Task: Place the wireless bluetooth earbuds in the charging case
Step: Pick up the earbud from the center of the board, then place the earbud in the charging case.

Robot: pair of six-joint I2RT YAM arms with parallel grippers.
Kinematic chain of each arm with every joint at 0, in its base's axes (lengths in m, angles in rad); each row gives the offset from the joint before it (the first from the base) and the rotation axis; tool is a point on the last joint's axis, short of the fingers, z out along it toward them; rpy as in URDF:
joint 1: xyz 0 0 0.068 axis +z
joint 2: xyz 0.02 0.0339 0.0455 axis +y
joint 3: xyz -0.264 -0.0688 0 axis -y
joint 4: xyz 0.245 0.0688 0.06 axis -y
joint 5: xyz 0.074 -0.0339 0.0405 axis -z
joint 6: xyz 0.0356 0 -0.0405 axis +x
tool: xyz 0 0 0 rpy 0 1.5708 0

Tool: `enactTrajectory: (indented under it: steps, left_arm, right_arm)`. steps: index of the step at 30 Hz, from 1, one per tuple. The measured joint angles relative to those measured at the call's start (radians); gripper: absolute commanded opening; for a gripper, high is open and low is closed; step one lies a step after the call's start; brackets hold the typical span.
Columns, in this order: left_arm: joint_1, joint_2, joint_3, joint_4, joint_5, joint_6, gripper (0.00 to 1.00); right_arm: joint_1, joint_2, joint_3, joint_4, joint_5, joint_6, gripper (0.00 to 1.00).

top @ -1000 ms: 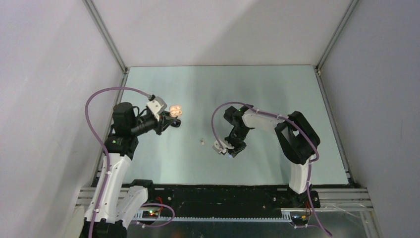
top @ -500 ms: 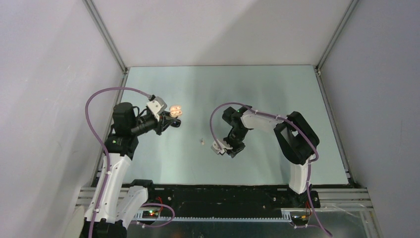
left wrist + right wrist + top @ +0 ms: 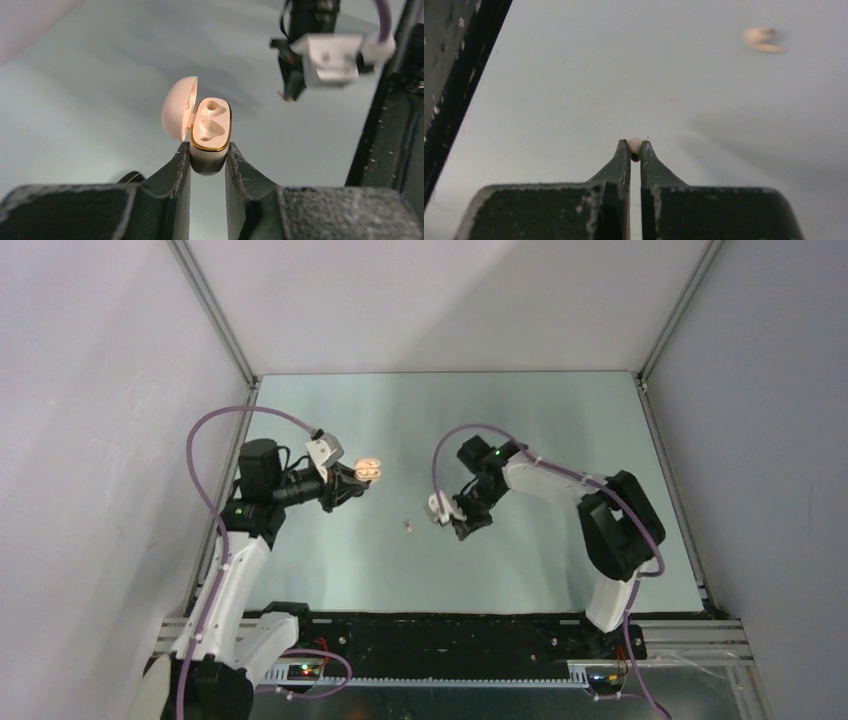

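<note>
Above the worktop [image 3: 450, 420]: noted left claw [image 3: 207, 150] clamped on the open charging case [image 3: 211, 125], wells empty; right claw [image 3: 634, 150] pinching one earbud [image 3: 635, 143]; second earbud [image 3: 407, 526] lying on it between the arms. Judged carry-to-case step; next needed fine alignment over a well.

No writing, label, brand mark or number can be read in any view. The charging case [image 3: 210, 156] bears none on its visible faces, and the white block [image 3: 330, 57] at far right is blurred.

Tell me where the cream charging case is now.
The small rounded cream plastic charging case, lid open, is clamped in the left end effector, over the left side of the table in the top view.
</note>
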Motion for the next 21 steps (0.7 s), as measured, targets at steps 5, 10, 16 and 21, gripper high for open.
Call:
enactTrajectory:
  steps: [5,10,16,21]
  left_arm:
    - [-0.038,0.154,0.059,0.018,0.131,-0.008,0.0]
    - [-0.094,0.31,0.193,0.092,0.213,-0.057,0.0]
    - [-0.104,0.352,0.128,0.64,0.175,-0.536,0.0]
    - [-0.116,0.37,0.097,0.937,0.156,-0.755,0.0]
  right_arm:
    - [-0.102,-0.106,0.183,0.064,-0.159,0.344,0.0]
    - [-0.195,-0.2,0.325,0.428,-0.349,1.004,0.0]
    - [-0.184,-0.243,0.297,1.037,-0.341,1.765,0.0]
    - [-0.13,-0.19,0.397,1.155,-0.27,2.026,0.0]
